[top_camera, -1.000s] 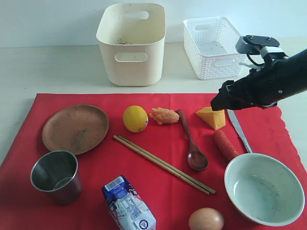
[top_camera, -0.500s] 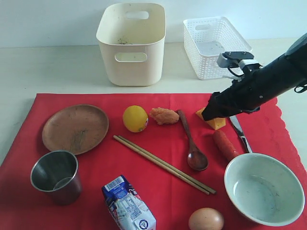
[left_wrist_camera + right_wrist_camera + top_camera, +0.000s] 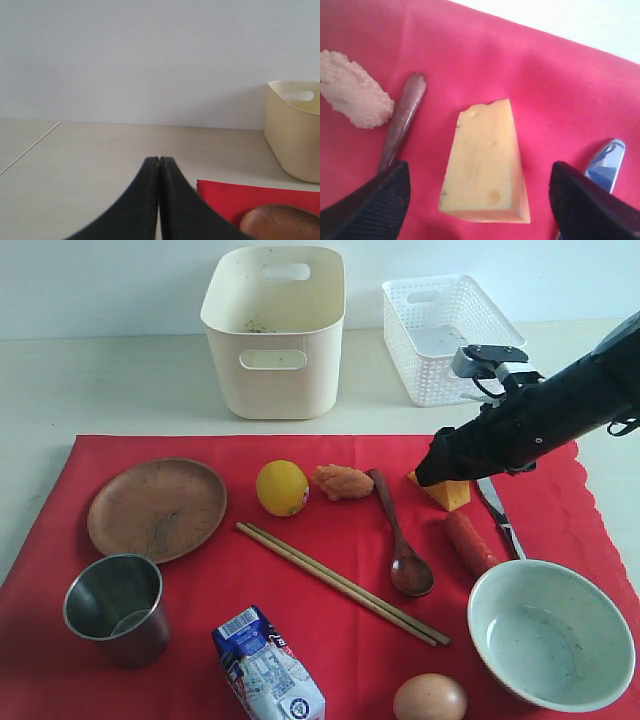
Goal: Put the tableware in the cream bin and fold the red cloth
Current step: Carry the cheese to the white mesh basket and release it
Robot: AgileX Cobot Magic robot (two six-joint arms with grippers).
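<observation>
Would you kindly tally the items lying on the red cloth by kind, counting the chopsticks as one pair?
Tableware: 6 (plate, cup, chopsticks, spoon, knife, bowl)
Food pieces: 5 (lemon, orange lump, cheese, red-orange stick, egg)
Milk carton: 1
Total: 12

**Our black limbs, seen up close**

We see our matte black, tapering right arm (image 3: 560, 410), with a small grey-and-black camera block (image 3: 490, 360) mounted on it and thin black cables (image 3: 484, 390) looping under that block. Our right gripper (image 3: 477, 175) has two broad black fingers (image 3: 370, 202) whose surface carries a fine grid texture. Our left gripper (image 3: 159, 161) has two smooth black curved fingers (image 3: 135, 210) that narrow to slim tips.
</observation>
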